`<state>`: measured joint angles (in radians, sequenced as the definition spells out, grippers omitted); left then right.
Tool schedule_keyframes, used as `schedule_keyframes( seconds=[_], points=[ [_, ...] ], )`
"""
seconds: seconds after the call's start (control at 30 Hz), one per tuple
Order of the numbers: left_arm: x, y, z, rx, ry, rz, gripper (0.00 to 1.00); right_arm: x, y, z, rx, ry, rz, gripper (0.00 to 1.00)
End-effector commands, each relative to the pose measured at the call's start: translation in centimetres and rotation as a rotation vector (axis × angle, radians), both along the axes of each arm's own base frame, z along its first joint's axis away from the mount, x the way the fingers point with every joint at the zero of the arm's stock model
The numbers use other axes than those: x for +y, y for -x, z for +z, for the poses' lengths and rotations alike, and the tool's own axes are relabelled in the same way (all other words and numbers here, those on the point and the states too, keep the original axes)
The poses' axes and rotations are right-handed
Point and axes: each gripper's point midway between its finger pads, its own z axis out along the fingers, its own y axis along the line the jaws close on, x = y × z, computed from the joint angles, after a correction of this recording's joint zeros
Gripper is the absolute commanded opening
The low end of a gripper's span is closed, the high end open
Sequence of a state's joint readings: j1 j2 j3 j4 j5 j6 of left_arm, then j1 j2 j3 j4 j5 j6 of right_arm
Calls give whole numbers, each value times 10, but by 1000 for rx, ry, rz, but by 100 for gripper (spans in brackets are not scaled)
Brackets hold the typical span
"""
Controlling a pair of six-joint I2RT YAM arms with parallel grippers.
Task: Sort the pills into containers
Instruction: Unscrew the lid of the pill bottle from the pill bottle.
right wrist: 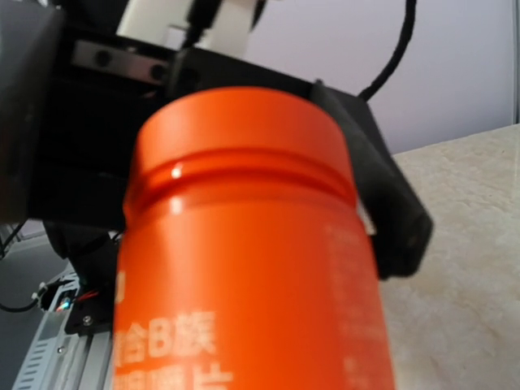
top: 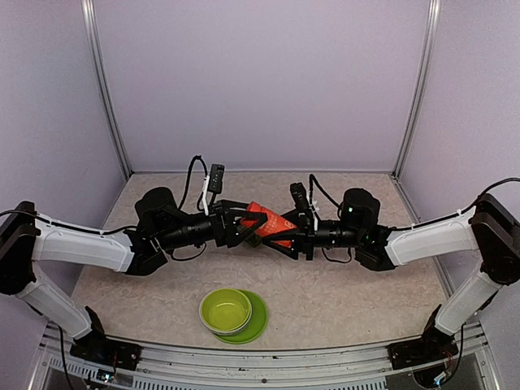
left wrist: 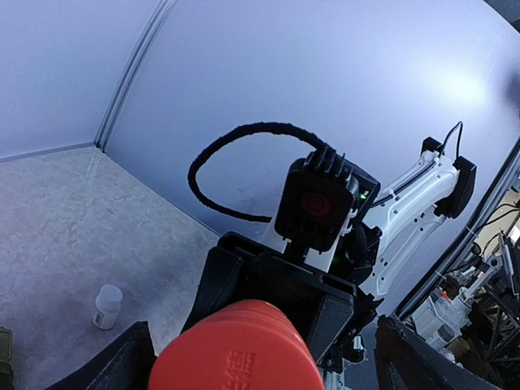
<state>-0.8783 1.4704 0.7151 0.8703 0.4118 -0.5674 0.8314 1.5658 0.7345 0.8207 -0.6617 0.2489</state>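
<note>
Right gripper (top: 280, 236): clamped on the orange-red bottle (top: 264, 218), bottle tilted, top end pointing toward the left arm. In the right wrist view, own fingers hidden behind the bottle (right wrist: 252, 268). Readable there: orange wall, a groove below the top, printed characters lower down.

Left gripper (top: 246, 227): jaws spread wide, one finger (left wrist: 122, 361) to either side of the bottle's rounded top (left wrist: 236, 349), no contact visible on either side. One dark left finger (right wrist: 390, 203) just beside the bottle's top in the right wrist view, narrow gap between.

Both grippers nose to nose above the middle of the table (top: 366, 292), bottle off the surface between them. Right arm's wrist camera (left wrist: 317, 203) facing straight into the left wrist view, just behind the bottle.

Containers (left wrist: 4, 357): a dark green sliver at the left edge of the left wrist view, low on the table, near a small white bottle (left wrist: 107, 306) standing upright. Lids and contents not readable. Partly visible in the top view, dark green below the bottle.

Near edge of the table: lime-green bowl (top: 226, 309) sitting on a plate (top: 258, 318) of the same colour, well apart from the grippers.
</note>
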Motion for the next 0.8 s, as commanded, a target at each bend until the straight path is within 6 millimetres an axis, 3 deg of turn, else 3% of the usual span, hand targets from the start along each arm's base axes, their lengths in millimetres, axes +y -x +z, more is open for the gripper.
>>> schedule_keyframes(
  seconds=[0.0, 0.3, 0.77],
  points=[
    [-2, 5, 14, -80, 17, -1, 90, 6, -3, 11, -18, -27, -11, 30],
    [2, 9, 10, -78, 10, 4, 85, -1, -19, 6, -20, 1, -115, 31],
    [10, 12, 9, -78, 27, 16, 77, -12, -25, 11, -41, -5, -153, 33]
  ],
)
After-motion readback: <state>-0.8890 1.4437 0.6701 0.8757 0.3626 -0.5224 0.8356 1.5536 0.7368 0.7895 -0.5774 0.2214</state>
